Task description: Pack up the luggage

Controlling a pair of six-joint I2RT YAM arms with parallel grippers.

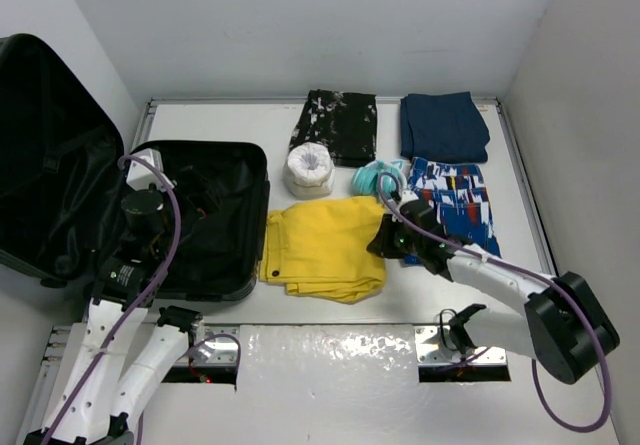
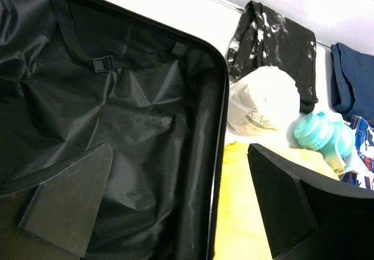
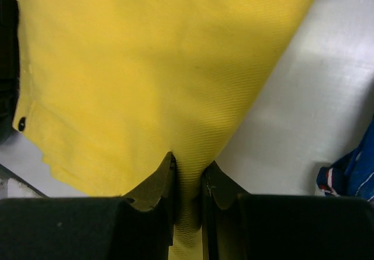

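While your left gripper (image 2: 175, 201) hangs with jaws spread wide over the open black hard-shell suitcase (image 1: 50, 145), your right gripper (image 3: 187, 178) has narrowed its jaws onto the right edge of the folded yellow cloth (image 3: 146, 67).

Luggage (image 1: 230, 247) at left — folded cloth (image 1: 320, 250) just right, roll (image 1: 310, 168) behind it

White tabletop (image 1: 230, 125) within plain pale-grey walls (image 1: 300, 25), soft even light

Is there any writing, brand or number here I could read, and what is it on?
"KIM": grey letters on the white bundle; the rest of the word curves out of view and cannot be read.
No other writing shows in any view.
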